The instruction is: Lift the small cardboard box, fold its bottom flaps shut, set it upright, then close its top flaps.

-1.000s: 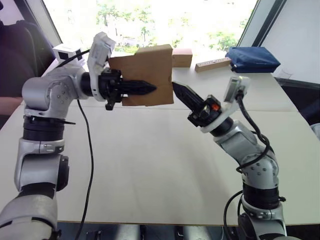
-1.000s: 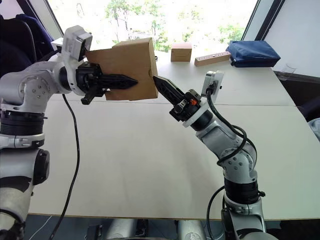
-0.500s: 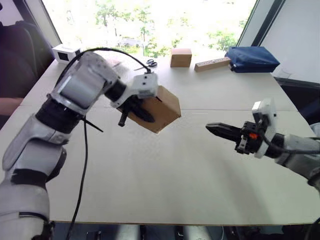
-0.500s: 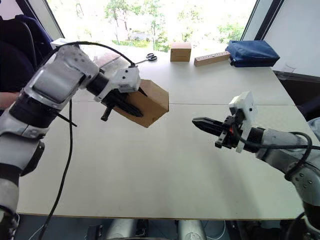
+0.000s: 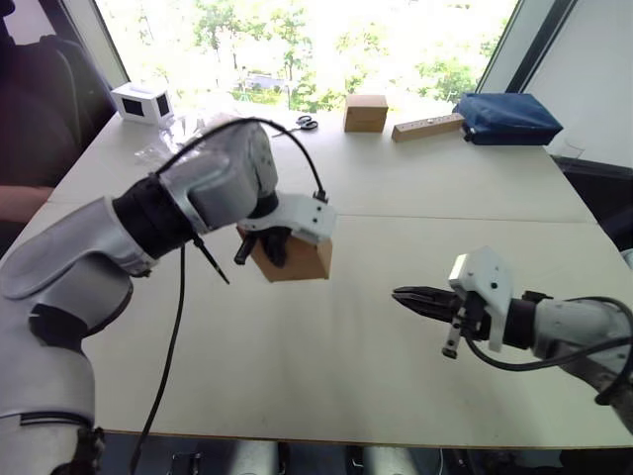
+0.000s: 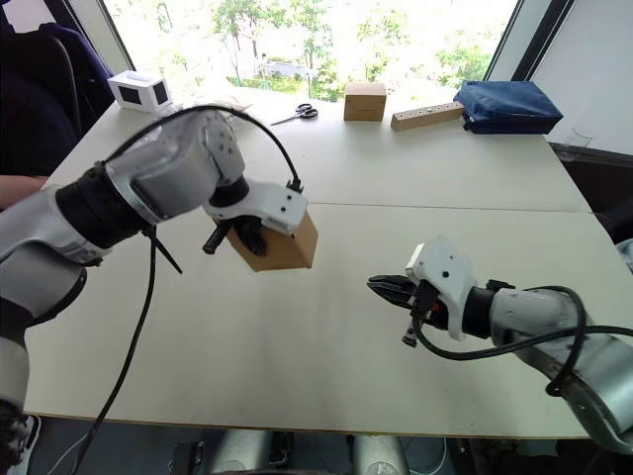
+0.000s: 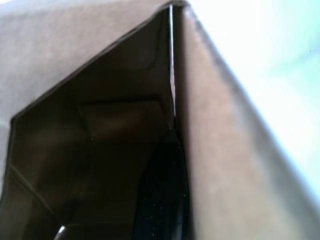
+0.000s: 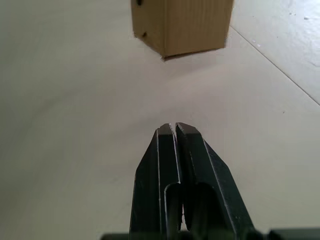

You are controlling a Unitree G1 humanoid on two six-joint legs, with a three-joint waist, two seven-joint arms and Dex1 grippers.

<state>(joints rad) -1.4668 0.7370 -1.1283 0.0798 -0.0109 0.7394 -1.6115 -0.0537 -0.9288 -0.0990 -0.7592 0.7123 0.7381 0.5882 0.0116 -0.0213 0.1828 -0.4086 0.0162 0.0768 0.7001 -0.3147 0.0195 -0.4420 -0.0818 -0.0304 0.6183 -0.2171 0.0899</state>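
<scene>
Small cardboard box (image 5: 294, 259) apparently clamped in left gripper (image 5: 265, 247), well apart from closed right gripper (image 5: 407, 296).

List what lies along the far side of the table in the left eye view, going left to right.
white box with dark windows → scissors → brown cardboard cube → wooden block → blue bag

Bare table (image 5: 326, 356) between box (image 5: 297, 259) and right tool (image 5: 398, 294)

Office or lab, white table (image 5: 415, 188), big window (image 5: 297, 40), trees outside
</scene>
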